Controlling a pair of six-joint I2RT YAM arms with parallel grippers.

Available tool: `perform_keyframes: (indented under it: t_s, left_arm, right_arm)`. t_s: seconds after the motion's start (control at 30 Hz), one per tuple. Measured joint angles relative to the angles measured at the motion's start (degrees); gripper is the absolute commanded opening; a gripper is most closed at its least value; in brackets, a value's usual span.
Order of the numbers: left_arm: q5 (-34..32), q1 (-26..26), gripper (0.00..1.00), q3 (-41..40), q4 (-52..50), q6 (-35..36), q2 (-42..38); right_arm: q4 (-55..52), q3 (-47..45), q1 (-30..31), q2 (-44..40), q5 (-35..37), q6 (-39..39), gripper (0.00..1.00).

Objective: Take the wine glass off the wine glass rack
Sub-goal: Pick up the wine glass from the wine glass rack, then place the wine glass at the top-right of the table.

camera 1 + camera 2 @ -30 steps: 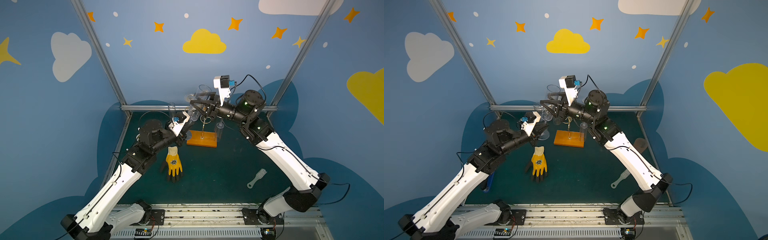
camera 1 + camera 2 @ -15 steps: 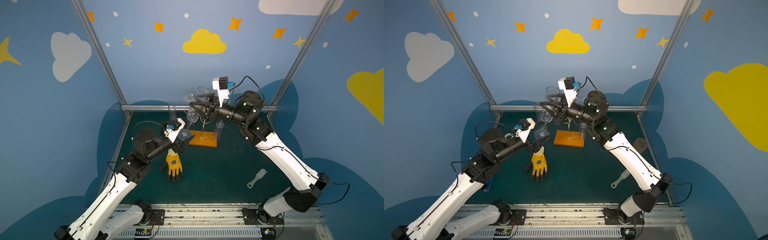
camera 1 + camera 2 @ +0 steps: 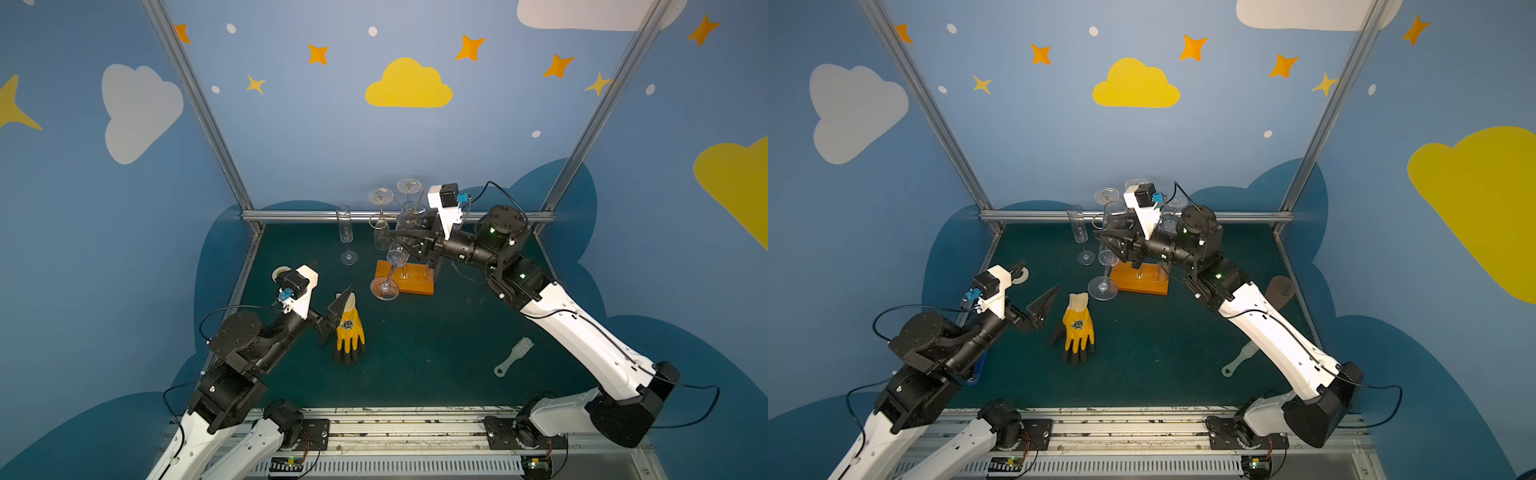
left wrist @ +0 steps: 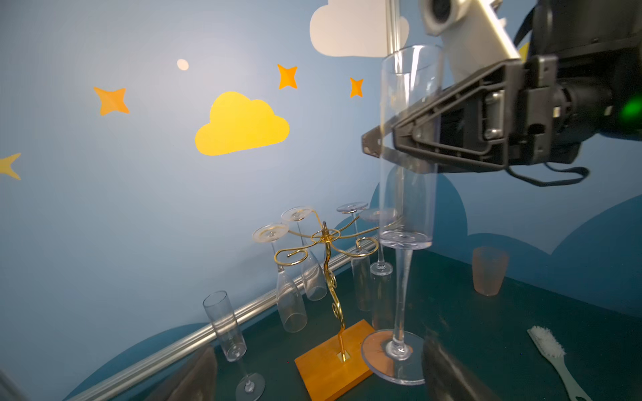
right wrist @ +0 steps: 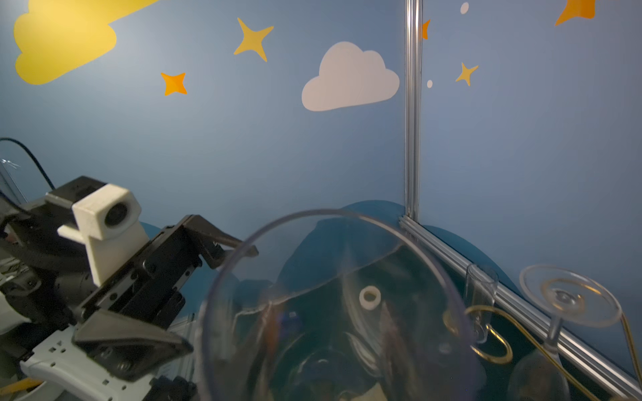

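A tall clear wine glass [image 3: 398, 253] [image 3: 1108, 255] [image 4: 406, 156] stands upright, off the rack. Its foot [image 4: 396, 354] is low at the corner of the orange base [image 3: 409, 279] [image 4: 330, 368]. My right gripper [image 3: 405, 243] [image 3: 1102, 239] is shut on its bowl, whose rim fills the right wrist view [image 5: 347, 270]. The gold wire wine glass rack [image 4: 324, 239] still carries several glasses hanging upside down [image 3: 380, 196]. My left gripper [image 3: 328, 286] [image 3: 1034, 286] [image 4: 323, 382] is open and empty, in front and to the left of the glass, above the glove's cuff.
Another flute [image 3: 345, 232] [image 4: 229, 333] stands upright on the green mat left of the rack. A yellow-and-black glove [image 3: 350, 328] lies mid-table, a white brush [image 3: 513, 357] at the right front, a tape roll [image 3: 280, 273] at the left edge, and a brownish cup [image 3: 1281, 291] at the right edge.
My left gripper has opened, let go of the glass's lower part, and drawn back toward the front left. My right gripper has kept its hold on the bowl.
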Motion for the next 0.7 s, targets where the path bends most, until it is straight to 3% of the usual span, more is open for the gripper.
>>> perform_keyframes:
  t_s: [0.37,0.7]
  left_arm:
    - [-3.0,0.0,0.91,0.0,-0.3,-4.9,-0.1]
    - [-4.9,0.0,0.92,-1.5,1.8,-8.8,0.5]
  right_arm:
    - [-1.0,-22.8,-1.3,-15.2,7.6,-8.8,0.25]
    - [4.9,-41.9,-12.2,-25.0,14.3,-10.2,0.24]
